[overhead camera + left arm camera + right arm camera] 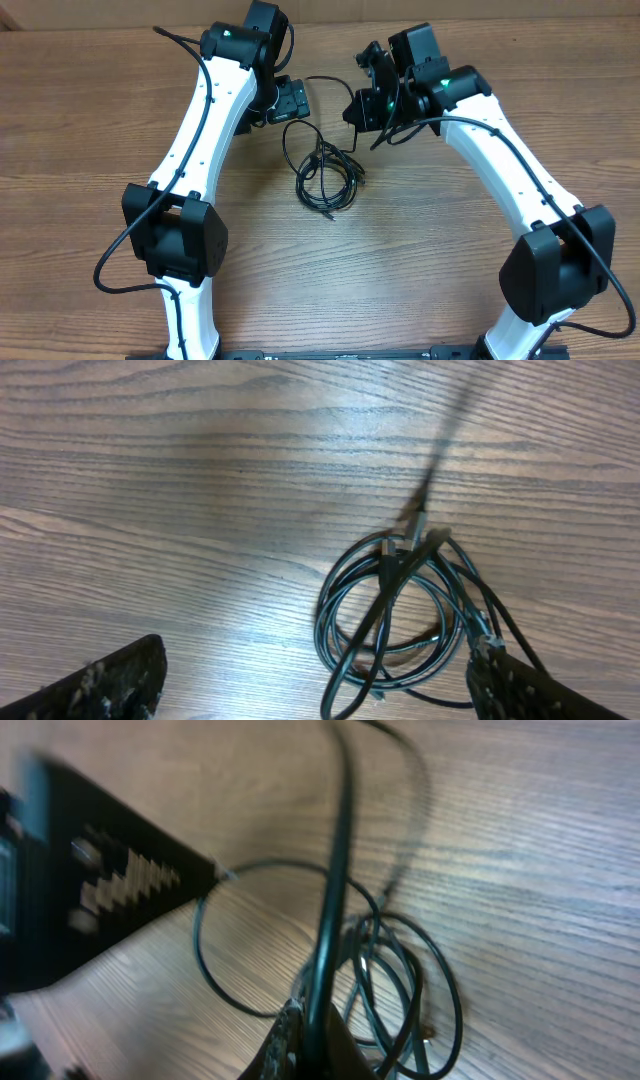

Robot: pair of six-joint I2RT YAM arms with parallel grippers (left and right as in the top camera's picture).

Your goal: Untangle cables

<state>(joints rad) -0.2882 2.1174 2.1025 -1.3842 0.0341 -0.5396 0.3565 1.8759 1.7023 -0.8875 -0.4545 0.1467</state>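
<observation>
Pinching one strand of the cables point(325, 170) in the closed right gripper point(305, 1045), probably to draw it free; holding the left gripper point(315, 652) wide, empty, over the rest.

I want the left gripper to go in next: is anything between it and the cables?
Nothing visible is. In the left wrist view the cables lie in plain sight ahead of the open left gripper, with only bare table around them.
</observation>
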